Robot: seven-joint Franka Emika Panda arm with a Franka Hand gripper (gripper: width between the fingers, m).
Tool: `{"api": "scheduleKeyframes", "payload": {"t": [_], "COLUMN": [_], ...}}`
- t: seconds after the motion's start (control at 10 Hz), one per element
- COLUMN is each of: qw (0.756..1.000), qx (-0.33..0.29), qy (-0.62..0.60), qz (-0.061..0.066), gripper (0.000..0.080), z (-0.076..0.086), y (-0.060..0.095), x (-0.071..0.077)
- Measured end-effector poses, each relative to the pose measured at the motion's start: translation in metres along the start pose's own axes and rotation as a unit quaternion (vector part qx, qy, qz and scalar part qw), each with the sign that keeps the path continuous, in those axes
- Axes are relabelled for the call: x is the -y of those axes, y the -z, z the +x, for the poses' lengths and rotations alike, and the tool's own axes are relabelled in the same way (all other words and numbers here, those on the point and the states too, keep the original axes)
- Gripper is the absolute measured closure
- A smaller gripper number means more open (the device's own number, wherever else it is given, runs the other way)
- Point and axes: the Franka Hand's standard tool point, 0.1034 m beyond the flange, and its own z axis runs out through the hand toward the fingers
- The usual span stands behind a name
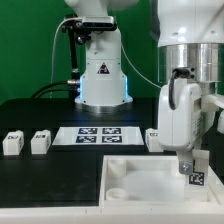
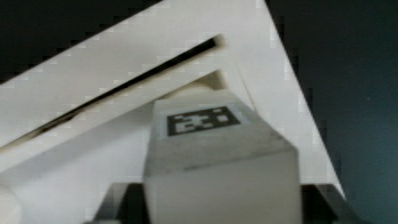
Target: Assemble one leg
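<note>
Clearly, the fingers (image 1: 193, 166) were opening around the leg (image 1: 197, 178), a stubby white piece with a black-and-white tag; in the wrist view the leg (image 2: 221, 150) sat between the two dark fingertips (image 2: 118, 205). It hung over the near corner of the large white panel (image 1: 150, 178) at the exterior view's right, and whether it touched the panel could not be told. Farther out on the black table (image 1: 50, 175), the marker board (image 1: 100, 134) lay before the arm's base, with two more legs (image 1: 13, 143) (image 1: 40, 142) beside it at the exterior view's left and another (image 1: 153, 139) just behind the panel.
</note>
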Motion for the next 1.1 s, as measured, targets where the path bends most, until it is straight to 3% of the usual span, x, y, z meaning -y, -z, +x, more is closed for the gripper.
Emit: {"api": "scheduleKeyframes", "payload": {"t": [0.1, 0.2, 0.3, 0.4, 0.7, 1.1], "qw": [1.000, 0.999, 0.996, 0.988, 0.908, 0.904], "qx": [0.000, 0.000, -0.003, -0.003, -0.006, -0.006], "qy": [0.009, 0.033, 0.087, 0.153, 0.419, 0.427], "qz": [0.000, 0.000, -0.002, -0.007, -0.010, -0.012], "gripper": [0.0486, 0.0246, 0.0246, 0.0171, 0.0151, 0.0151], "z": [0.000, 0.000, -0.002, -0.007, -0.015, -0.017], "y": [0.000, -0.001, 0.000, 0.003, 0.014, 0.013], "x": [0.000, 0.000, -0.002, -0.002, -0.005, -0.009]}}
